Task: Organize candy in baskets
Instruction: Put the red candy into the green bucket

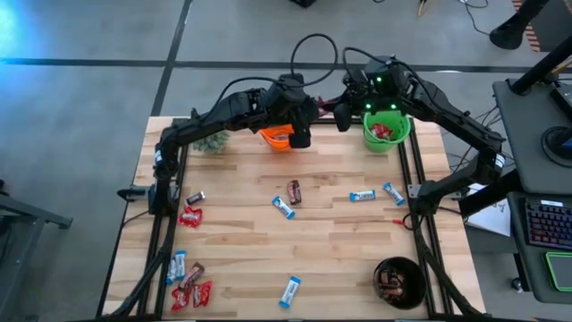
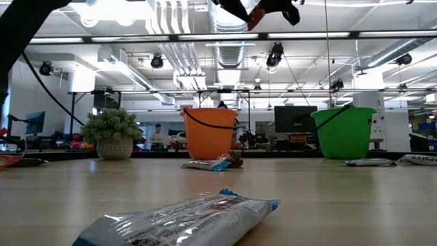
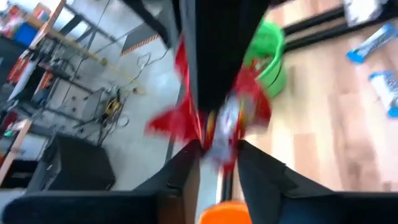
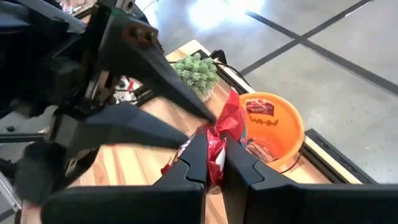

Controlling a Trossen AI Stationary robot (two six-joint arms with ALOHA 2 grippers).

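Red-wrapped candy [image 4: 219, 144]: mid-handover above the table between orange basket [image 1: 277, 138] and green basket [image 1: 386, 131]. Right claw [image 4: 214, 163] pinches it; left claw [image 3: 219, 163] loosening around it. Next, probably: left lets go, right drops it into green.

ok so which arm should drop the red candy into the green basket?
Right. The right gripper is shut on the red candy between the two baskets; the left gripper is letting go, over the orange basket.
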